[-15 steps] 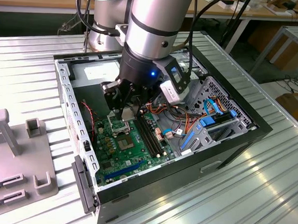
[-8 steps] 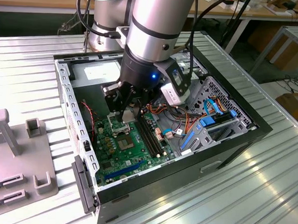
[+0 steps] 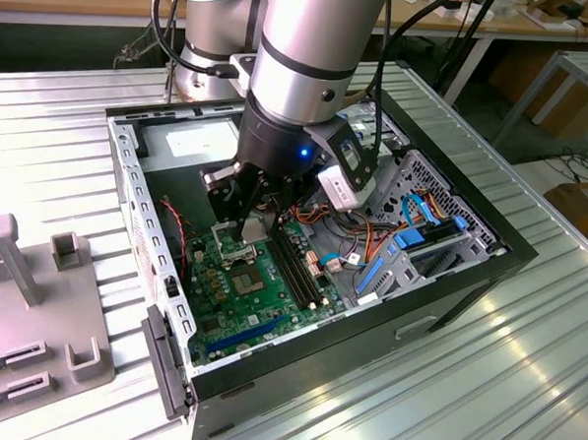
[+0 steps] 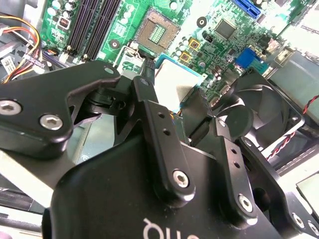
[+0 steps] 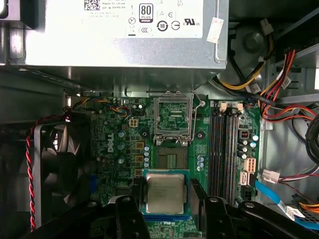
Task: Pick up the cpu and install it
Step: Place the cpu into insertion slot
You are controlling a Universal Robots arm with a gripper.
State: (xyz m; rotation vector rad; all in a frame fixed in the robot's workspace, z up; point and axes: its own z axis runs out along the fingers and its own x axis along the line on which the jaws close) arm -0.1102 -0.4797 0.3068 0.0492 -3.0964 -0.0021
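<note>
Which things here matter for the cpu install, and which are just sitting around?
Job: gripper, shut on the cpu; open socket on the board.
Just there: power supply, fan, memory slots, cables, grey stand on the table.

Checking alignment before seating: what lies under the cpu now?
The gripper holds the cpu above green motherboard; the bare socket shows beside it. Directly beneath is hidden.
</note>
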